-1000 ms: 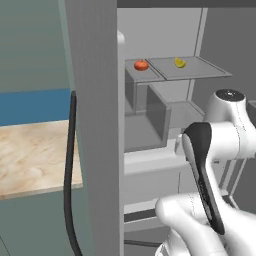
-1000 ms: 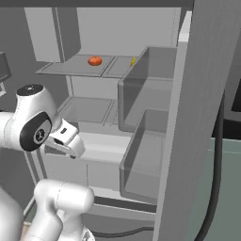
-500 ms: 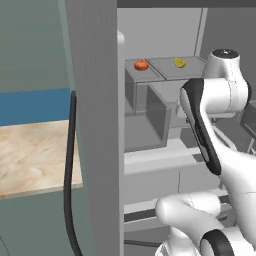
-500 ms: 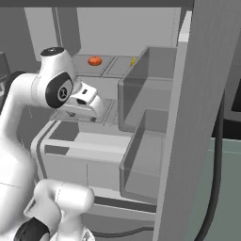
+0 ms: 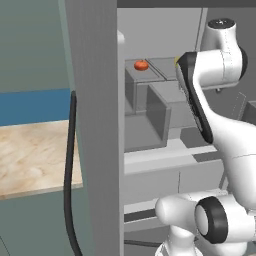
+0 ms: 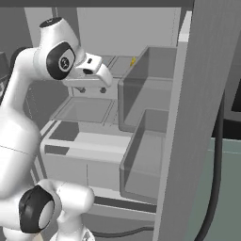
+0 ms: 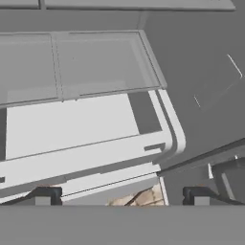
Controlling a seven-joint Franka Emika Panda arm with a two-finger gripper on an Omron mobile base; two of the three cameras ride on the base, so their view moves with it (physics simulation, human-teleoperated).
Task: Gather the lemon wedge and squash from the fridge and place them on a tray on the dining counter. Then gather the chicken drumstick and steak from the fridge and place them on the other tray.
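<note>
Reaching into the open fridge, the white arm (image 5: 220, 125) is lifted high, up by the top shelf. The gripper (image 7: 122, 196) is wide open and holds nothing; in the hand view its two dark fingers (image 7: 45, 195) stand far apart at the bottom. That view looks down on the pale drawers (image 7: 81, 129) low in the fridge, with a clear lid over them. In the right base view the hand (image 6: 94, 68) sticks out flat above a clear shelf (image 6: 84, 109), with the grey door bins (image 6: 146, 122) off to its right. A small yellow bit, maybe the lemon wedge (image 6: 133, 60), sits on the top shelf just past the hand, close to the top edge of the upper bin. In the left base view a small red and orange thing (image 5: 141, 65) rests on the top shelf, to the left of the arm; it is too small to tell what food it is. The grey fridge door (image 5: 95, 125) stands open in front, with a long black handle on it. A light wooden bench (image 5: 32, 155) lies to the left of the door, with a blue wall strip behind it
</note>
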